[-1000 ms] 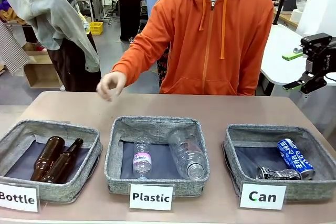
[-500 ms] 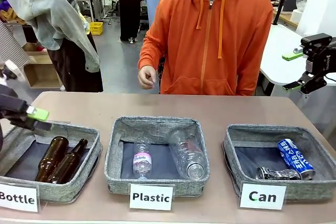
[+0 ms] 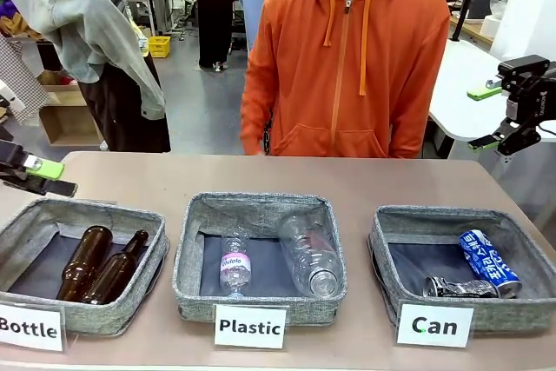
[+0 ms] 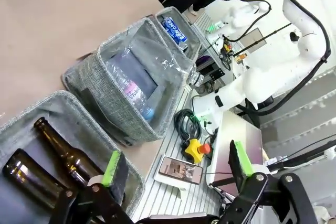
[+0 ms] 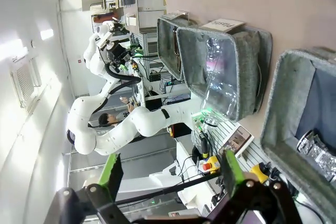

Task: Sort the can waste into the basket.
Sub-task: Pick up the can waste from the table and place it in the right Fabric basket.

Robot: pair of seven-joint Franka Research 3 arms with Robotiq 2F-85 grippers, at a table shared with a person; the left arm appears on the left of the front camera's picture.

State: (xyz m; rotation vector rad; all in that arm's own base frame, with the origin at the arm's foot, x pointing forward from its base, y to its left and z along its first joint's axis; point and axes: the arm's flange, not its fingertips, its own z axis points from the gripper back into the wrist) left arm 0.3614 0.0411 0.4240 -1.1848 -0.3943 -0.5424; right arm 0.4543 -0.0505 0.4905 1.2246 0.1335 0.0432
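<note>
- Three baskets are set in a row on the table (image 3: 365, 182).
- The basket (image 3: 395, 245) with the "Can" card (image 3: 434, 325) is placed at the right.
- Two cans (image 3: 488, 262) are laid inside it, side by side.
- The middle basket (image 3: 195, 254) is filled with two plastic bottles (image 3: 308, 256).
- Two glass bottles (image 3: 82, 261) are laid in the left basket (image 3: 26, 223).

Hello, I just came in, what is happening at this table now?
Nothing is being handled at this moment. The blue can and the crushed dark can already lie in the basket marked "Can". Brown bottles lie in the "Bottle" basket, clear plastic bottles in the "Plastic" basket. The left claw and the right claw are open and empty, off at the table's sides. A person in an orange hoodie stands behind the table.
</note>
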